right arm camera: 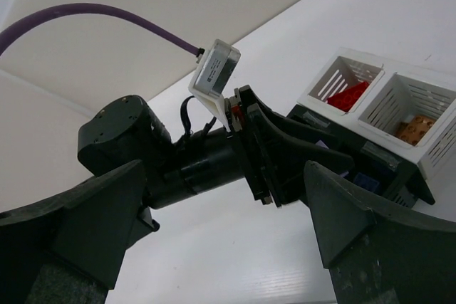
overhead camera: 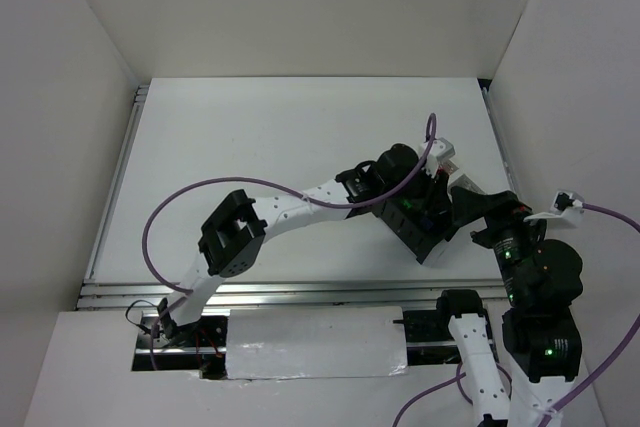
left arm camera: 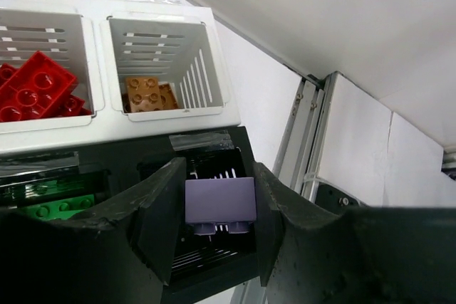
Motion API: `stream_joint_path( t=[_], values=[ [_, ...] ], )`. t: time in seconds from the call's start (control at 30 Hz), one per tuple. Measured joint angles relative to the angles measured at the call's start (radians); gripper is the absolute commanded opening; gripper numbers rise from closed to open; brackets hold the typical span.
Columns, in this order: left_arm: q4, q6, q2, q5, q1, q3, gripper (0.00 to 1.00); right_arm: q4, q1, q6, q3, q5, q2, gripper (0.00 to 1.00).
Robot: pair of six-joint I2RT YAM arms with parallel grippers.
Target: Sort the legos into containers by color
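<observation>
My left gripper (left arm camera: 219,208) is opening to let go of a pale lavender lego (left arm camera: 219,201) just above a black cell (left arm camera: 206,261) of the containers' block (left arm camera: 107,133). One white-walled cell holds red legos (left arm camera: 32,90), the other holds brown-orange legos (left arm camera: 146,94), and a second black cell holds a green lego (left arm camera: 57,209). In the top view the left gripper (overhead camera: 425,209) is over the block (overhead camera: 432,242). My right gripper (right arm camera: 228,233) is open and empty, high over the table beside the block (right arm camera: 399,105), facing the left gripper.
White walls enclose the table on the left, back and right. A metal rail (left arm camera: 299,140) runs along the table's right edge, close to the block. The right arm (overhead camera: 530,267) stands just right of the block. A purple cable (overhead camera: 190,197) loops over the left arm.
</observation>
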Motion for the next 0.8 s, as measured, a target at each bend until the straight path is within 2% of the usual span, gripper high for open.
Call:
stream_joint_path(
  t=[0.07, 0.13, 0.5, 0.63, 0.73, 0.8],
  values=[
    [0.005, 0.0, 0.0, -0.001, -0.003, -0.006, 0.8, -0.002, 0.0, -0.002, 0.0, 0.001, 0.0, 1.0],
    [0.02, 0.002, -0.002, 0.0, -0.003, -0.026, 0.88, -0.002, 0.0, -0.004, 0.0, 0.001, 0.0, 1.0],
    [0.031, 0.002, -0.067, -0.064, -0.003, -0.145, 0.99, -0.005, 0.001, -0.035, 0.006, 0.0, 0.005, 1.0],
    [-0.056, 0.0, -0.174, -0.216, -0.002, -0.209, 0.99, -0.03, 0.013, -0.083, 0.06, -0.01, 0.036, 1.0],
    [-0.191, -0.013, -0.289, -0.402, 0.005, -0.212, 1.0, -0.046, 0.076, -0.138, 0.117, -0.003, 0.063, 1.0],
    [-0.296, -0.04, -0.389, -0.55, 0.021, -0.213, 1.0, -0.061, 0.148, -0.177, 0.149, 0.058, 0.074, 1.0]
  ],
)
